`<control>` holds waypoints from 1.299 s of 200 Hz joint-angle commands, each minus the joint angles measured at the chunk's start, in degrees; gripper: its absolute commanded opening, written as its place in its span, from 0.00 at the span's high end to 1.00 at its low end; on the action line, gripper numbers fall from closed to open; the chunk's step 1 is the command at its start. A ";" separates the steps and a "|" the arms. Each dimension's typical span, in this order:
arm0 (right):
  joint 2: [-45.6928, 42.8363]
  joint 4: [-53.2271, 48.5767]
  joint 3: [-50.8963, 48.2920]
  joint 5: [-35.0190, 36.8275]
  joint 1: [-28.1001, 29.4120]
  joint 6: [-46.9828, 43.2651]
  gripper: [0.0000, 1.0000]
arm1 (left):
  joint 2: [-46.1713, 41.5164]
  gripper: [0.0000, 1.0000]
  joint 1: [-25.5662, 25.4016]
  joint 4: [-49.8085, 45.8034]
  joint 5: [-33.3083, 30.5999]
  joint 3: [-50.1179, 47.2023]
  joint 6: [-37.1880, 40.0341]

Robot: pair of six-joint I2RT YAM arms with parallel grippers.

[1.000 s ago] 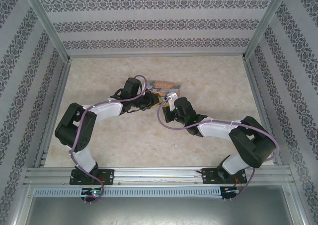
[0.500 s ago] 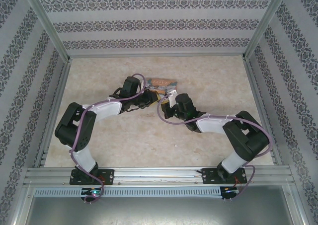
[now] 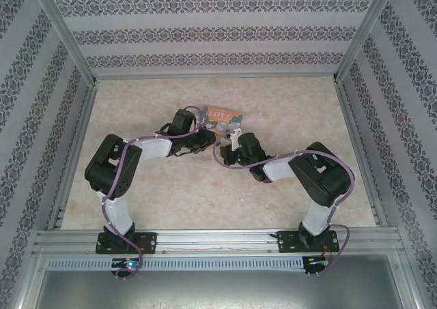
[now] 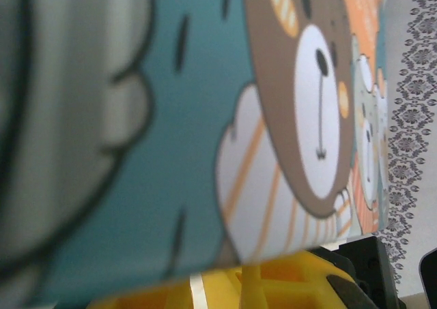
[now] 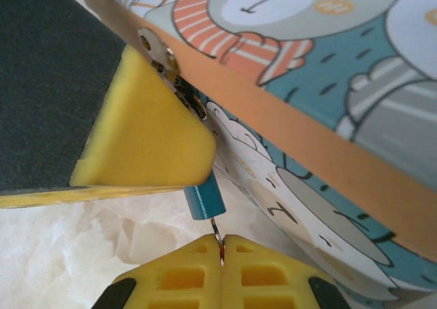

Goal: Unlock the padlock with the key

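The small blue-teal padlock (image 5: 205, 198) hangs at the front of the orange-and-blue cartoon tin (image 5: 328, 84), by its metal hasp. The thin metal key (image 5: 216, 230) runs from the padlock's underside down into my right gripper (image 5: 222, 253), which is shut on it. A yellow finger (image 5: 147, 142) of my left gripper covers the padlock's upper part and shackle and seems to pinch it. In the top view both grippers, left (image 3: 210, 133) and right (image 3: 234, 129), meet at the near edge of the tin (image 3: 220, 110). In the left wrist view the tin (image 4: 171, 118) lies right over the yellow fingers (image 4: 273, 287).
The tin stands mid-table on the pale marbled top (image 3: 150, 97). Patterned walls and metal frame posts (image 3: 65, 43) close in the back and both sides. Purple cables (image 3: 222, 160) loop beside both wrists.
The right arm's elbow has folded in to the left and its gripper has edged toward the tin. The left arm has raised its elbow slightly; both grips are unchanged.
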 commanded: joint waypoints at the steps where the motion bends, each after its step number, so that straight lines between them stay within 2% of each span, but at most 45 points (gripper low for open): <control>1: 1.80 7.67 -0.48 1.24 0.22 2.90 1.00 | 0.84 0.86 -1.02 2.33 7.38 0.77 -0.38; 25: 2.92 8.08 -1.19 1.93 0.90 3.91 1.00 | 1.13 0.83 -0.58 2.28 6.91 0.32 -0.02; 75: 4.25 9.31 -2.80 3.04 1.60 6.11 1.00 | -0.46 0.67 0.95 3.86 5.18 -2.31 0.15; 131: 4.45 9.58 -3.59 2.45 2.14 8.31 1.00 | -8.71 0.51 2.05 3.12 0.34 -5.86 4.42; 171: 3.48 9.27 -3.68 0.73 2.14 11.16 1.00 | -16.64 0.48 4.00 6.13 -3.88 -11.94 4.61; 209: 3.56 9.20 -3.85 -1.20 2.20 16.90 1.00 | -22.71 0.47 5.95 15.76 -5.43 -20.09 1.82; 233: 3.66 9.23 -4.11 -1.88 2.18 20.35 1.00 | -23.98 0.45 6.13 17.44 -5.17 -22.56 1.07; 260: 3.20 9.40 -4.57 -1.84 2.24 23.61 1.00 | -22.61 0.48 6.20 22.61 -3.63 -25.10 -2.85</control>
